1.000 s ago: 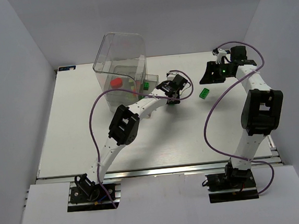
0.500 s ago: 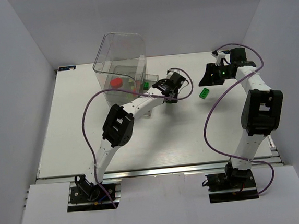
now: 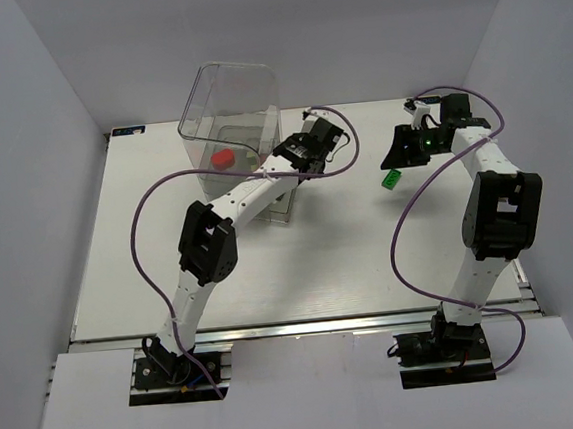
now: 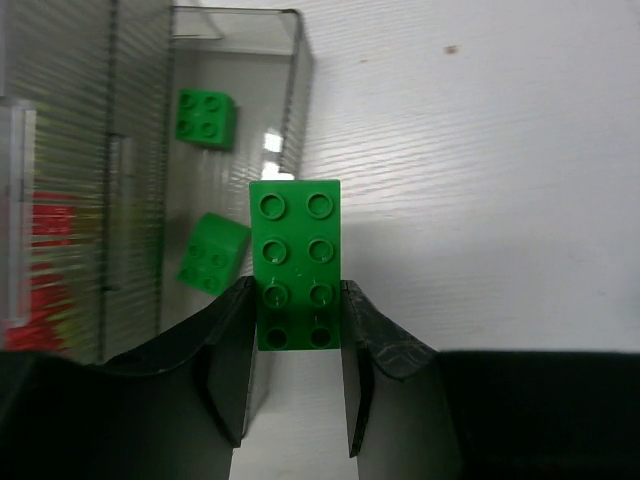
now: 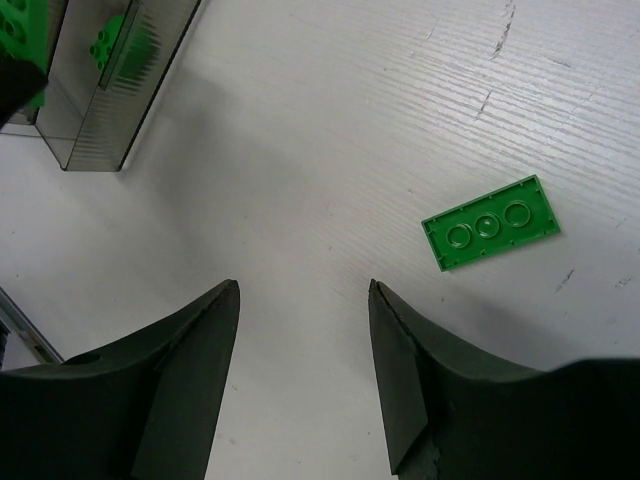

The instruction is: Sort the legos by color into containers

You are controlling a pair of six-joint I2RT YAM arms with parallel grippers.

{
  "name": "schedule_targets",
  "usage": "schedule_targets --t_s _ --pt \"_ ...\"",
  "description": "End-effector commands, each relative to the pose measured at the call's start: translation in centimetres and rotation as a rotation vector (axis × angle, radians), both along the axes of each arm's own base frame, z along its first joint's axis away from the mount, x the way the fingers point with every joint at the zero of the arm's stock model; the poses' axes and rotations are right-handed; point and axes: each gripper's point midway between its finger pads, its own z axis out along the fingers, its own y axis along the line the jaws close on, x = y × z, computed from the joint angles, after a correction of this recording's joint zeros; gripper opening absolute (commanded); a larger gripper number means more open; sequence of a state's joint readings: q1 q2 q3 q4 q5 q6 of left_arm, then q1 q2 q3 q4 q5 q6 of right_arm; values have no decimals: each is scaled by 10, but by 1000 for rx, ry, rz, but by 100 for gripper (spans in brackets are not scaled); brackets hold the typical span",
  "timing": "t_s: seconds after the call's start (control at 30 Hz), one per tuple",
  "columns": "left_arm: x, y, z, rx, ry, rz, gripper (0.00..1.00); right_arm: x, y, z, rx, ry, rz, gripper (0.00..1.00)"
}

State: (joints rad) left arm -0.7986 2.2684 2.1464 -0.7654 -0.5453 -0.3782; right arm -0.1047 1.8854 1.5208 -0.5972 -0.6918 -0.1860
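**Left arm:** reaches forward and across, with the left gripper (image 4: pixel 296 335) clenched on a green eight-stud brick (image 4: pixel 295 250). The brick is held just off the open drawer (image 4: pixel 296 60) at the right foot of the clear box (image 3: pixel 225 104). Two smaller green bricks (image 4: pixel 207 118) lie in that drawer. One second earlier this gripper hung farther right of the box.

**Right arm:** arched, with the right gripper (image 5: pixel 302 300) released and empty, well right of the box. A flat green plate (image 5: pixel 490 222) lies on the table (image 5: pixel 330 130) beneath it.

White scuffed table (image 3: pixel 149 247), grey walls (image 3: pixel 20 147) on three sides
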Motion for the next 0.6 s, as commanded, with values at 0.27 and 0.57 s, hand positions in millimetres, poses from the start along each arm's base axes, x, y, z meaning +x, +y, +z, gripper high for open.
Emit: schedule_targets --t_s 0.27,0.57 --pt "16 61 0 144 4 103 16 -11 2 7 -2 -18 32 60" --pt "18 62 -9 138 19 98 57 -11 3 3 -2 2 42 64"
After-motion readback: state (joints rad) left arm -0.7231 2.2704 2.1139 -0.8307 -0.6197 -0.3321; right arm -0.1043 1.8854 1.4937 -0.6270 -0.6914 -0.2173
